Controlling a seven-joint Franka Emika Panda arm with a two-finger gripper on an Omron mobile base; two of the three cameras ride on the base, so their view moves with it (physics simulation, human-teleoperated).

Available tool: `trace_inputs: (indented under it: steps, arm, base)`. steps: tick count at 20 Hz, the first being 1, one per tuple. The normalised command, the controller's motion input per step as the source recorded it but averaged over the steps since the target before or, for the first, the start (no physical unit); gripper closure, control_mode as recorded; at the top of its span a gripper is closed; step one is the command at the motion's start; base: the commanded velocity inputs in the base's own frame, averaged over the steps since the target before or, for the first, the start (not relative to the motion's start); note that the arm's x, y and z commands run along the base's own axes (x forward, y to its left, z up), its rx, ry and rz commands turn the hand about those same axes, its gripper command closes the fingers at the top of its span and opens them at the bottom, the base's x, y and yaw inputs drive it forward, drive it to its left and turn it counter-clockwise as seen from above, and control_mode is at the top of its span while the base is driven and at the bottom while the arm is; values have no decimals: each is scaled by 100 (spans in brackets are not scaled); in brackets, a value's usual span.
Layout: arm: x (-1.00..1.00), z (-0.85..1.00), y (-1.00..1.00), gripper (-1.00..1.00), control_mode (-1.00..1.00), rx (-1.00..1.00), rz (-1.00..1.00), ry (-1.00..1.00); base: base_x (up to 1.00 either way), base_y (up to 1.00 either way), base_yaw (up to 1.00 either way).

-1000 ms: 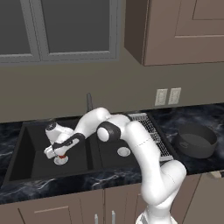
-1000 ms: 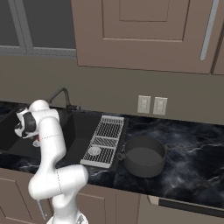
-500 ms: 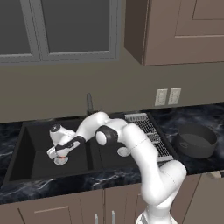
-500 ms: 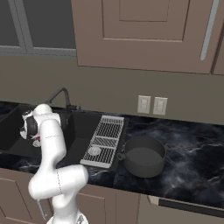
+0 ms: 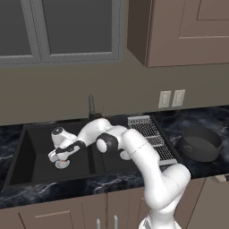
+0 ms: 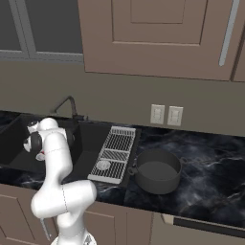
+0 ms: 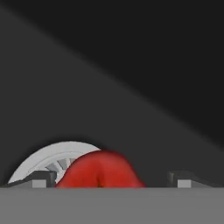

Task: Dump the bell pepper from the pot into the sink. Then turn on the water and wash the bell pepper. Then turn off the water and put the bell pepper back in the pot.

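The red bell pepper [image 7: 99, 172] lies on the floor of the black sink [image 5: 27, 138], in its left basin, touching the round silver drain [image 7: 48, 158]. My gripper [image 7: 111, 181] is down in that basin and open. One fingertip [image 7: 40, 179] stands on each side of the pepper, and I cannot tell whether they touch it. In the left base view the gripper [image 5: 61, 157] hangs just over the drain [image 5: 62, 165]. The dark pot [image 5: 200, 143] stands on the counter far to the right, also seen as the pot [image 6: 158, 170] in the right base view, with nothing visible inside it.
A silver wire rack [image 5: 150, 136] lies across the right side of the sink, next to the pot. The dark faucet [image 5: 91, 106] rises behind the sink's divider. Wall outlets [image 5: 171, 99] sit above the marble counter [image 6: 210, 172]. Cabinets hang overhead.
The hand has sunk a little lower into the left basin, closer to the drain and the pepper. The jaws stayed wide apart.
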Motion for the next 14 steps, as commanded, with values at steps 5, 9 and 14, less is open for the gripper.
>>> trace_inputs:
  steps: [5, 9, 14]
  arm:
    - [0, -30, 0, -100, -100, 0, 0, 5]
    - [0, -29, 0, 100, -100, 0, 0, 7]
    - [0, -18, 0, 100, -100, 0, 0, 6]
  base:
    - [0, 0, 0]
    - [0, 0, 0]
    - [0, 0, 0]
